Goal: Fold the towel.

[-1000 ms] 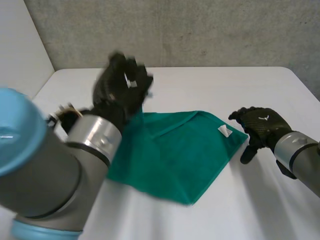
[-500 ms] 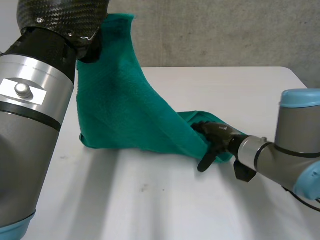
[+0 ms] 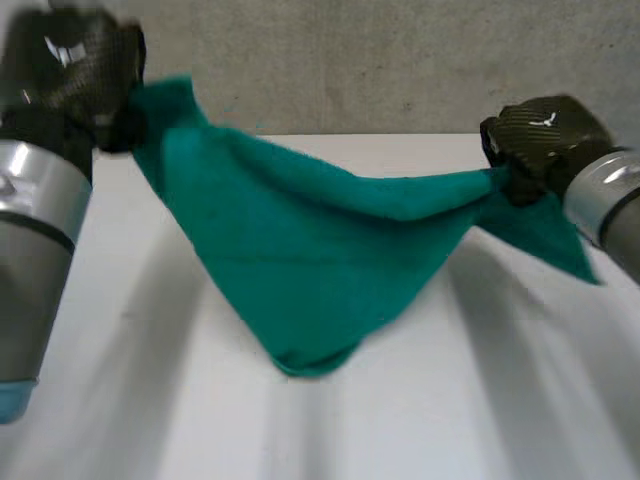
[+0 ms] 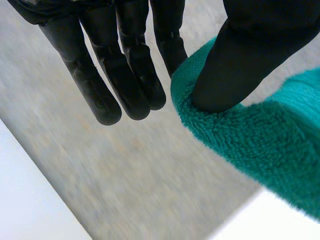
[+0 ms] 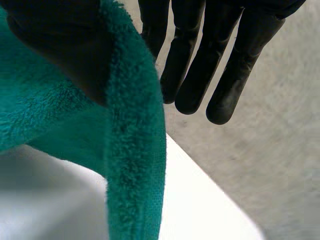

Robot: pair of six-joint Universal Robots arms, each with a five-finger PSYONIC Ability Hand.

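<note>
The left hand point(image 3: 75, 65) and right hand point(image 3: 535, 140) each pinch the fluffy green terry towel point(image 3: 300, 260) between thumb and finger; it sags V-shaped over the white table point(image 3: 480, 400).

The left hand point(image 3: 75, 75) covers the part of the towel point(image 3: 300, 260) that it pinches, and the right hand point(image 3: 540, 135) covers its part too. Both forearms run off the head view's edges. The draped towel hides the tabletop point(image 3: 480, 400) behind it. Whether its lowest fold touches the tabletop cannot be told.
</note>
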